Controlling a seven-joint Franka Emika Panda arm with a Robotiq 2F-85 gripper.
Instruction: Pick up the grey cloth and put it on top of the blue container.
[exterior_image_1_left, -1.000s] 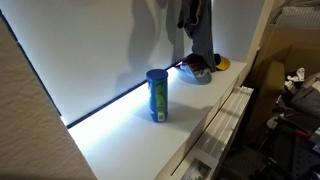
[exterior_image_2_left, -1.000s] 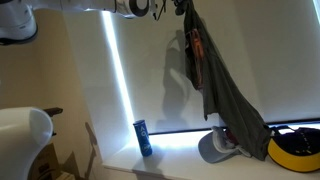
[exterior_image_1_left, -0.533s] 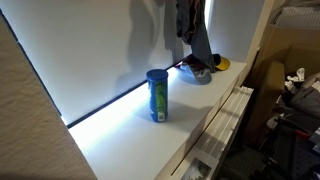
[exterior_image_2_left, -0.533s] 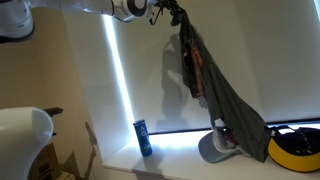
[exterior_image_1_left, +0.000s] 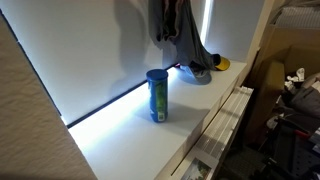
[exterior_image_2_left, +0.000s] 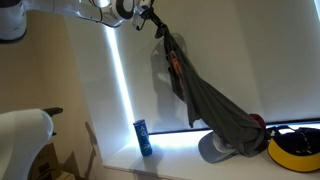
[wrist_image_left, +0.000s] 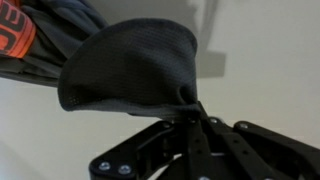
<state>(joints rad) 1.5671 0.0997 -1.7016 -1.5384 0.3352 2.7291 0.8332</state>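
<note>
The grey cloth (exterior_image_2_left: 205, 95) hangs long and slack from my gripper (exterior_image_2_left: 157, 24), high above the white shelf; in an exterior view the cloth (exterior_image_1_left: 180, 30) trails down to the right of the blue container (exterior_image_1_left: 157, 95). My gripper (wrist_image_left: 192, 118) is shut on the cloth (wrist_image_left: 130, 65), which bulges up from the pinched jaws, with a reddish patch at the upper left. The blue container (exterior_image_2_left: 144, 137) stands upright on the shelf, below and left of the hanging cloth, not touching it.
A small grey cap (exterior_image_2_left: 213, 147) and a yellow-and-black round object (exterior_image_2_left: 292, 148) sit at the shelf's far end, under the cloth's tail. A bright light strip runs along the wall. A radiator (exterior_image_1_left: 225, 125) edges the shelf front.
My gripper has carried the cloth sideways toward the blue container; the cloth's lower end has swung and now drags behind over the cap.
</note>
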